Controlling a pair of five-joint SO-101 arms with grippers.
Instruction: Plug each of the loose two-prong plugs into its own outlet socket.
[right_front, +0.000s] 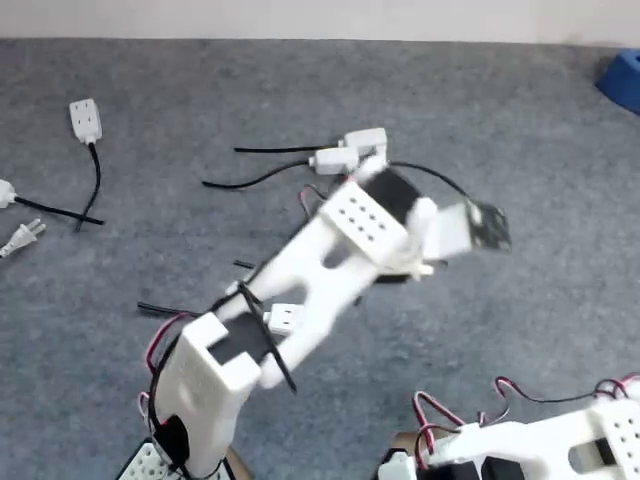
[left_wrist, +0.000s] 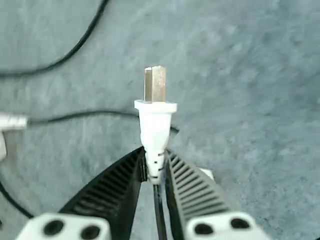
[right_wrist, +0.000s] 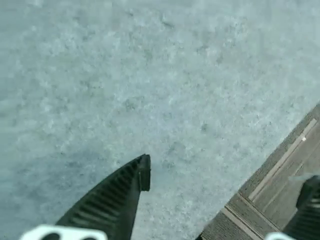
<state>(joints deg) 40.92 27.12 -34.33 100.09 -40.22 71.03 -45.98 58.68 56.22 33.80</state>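
Observation:
My left gripper (left_wrist: 155, 167) is shut on a white two-prong plug (left_wrist: 154, 125), held above the grey carpet with its metal prongs (left_wrist: 155, 84) pointing away from the fingers. In the high view the left arm (right_front: 330, 250) stretches from the near left to the middle of the carpet. Beyond it lies a white plug and socket pair (right_front: 350, 150) with black cords. A white outlet socket (right_front: 85, 119) lies at the far left and a loose plug (right_front: 20, 238) at the left edge. Another small socket (right_front: 283, 318) lies beside the arm. My right gripper (right_wrist: 227, 177) is open over bare carpet.
The right arm (right_front: 540, 445) sits low at the near right with red wires around it. A wooden board edge (right_wrist: 270, 200) shows under the right gripper. Black cords (left_wrist: 65, 55) cross the carpet by the held plug. A blue object (right_front: 622, 80) sits at the far right corner.

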